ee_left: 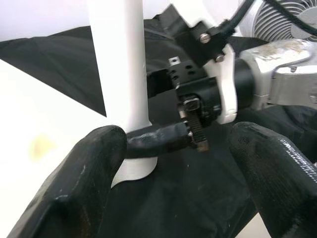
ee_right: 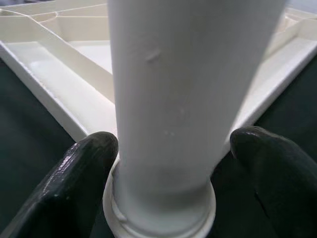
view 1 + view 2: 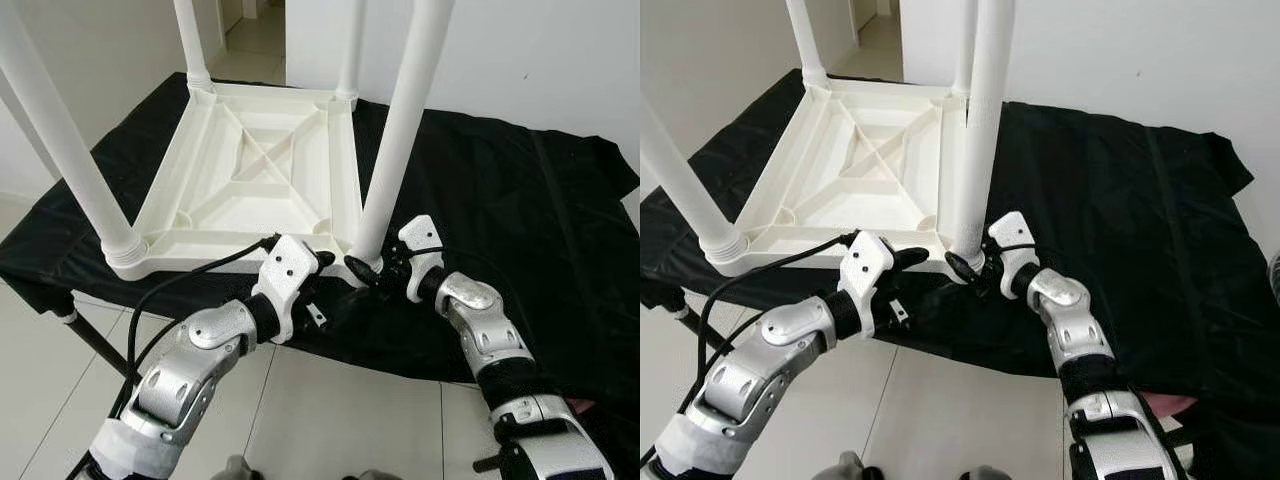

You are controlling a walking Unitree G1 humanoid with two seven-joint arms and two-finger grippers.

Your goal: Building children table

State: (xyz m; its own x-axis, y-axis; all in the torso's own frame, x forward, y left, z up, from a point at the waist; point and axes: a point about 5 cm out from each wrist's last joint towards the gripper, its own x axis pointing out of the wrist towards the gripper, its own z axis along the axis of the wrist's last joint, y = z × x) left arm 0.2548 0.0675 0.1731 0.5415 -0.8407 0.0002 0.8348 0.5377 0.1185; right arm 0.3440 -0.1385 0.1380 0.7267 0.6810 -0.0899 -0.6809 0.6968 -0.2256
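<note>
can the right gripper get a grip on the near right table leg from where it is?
Probably yes. The right gripper already straddles the base of that leg, one black finger on each side, open, with the leg between. The left gripper sits close at the same corner of the upside-down tabletop and might crowd it.

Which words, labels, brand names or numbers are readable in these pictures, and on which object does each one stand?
None: no readable text in any view.
The white table, its legs, the black cloth and both end effectors, left and right, carry no legible print.
</note>
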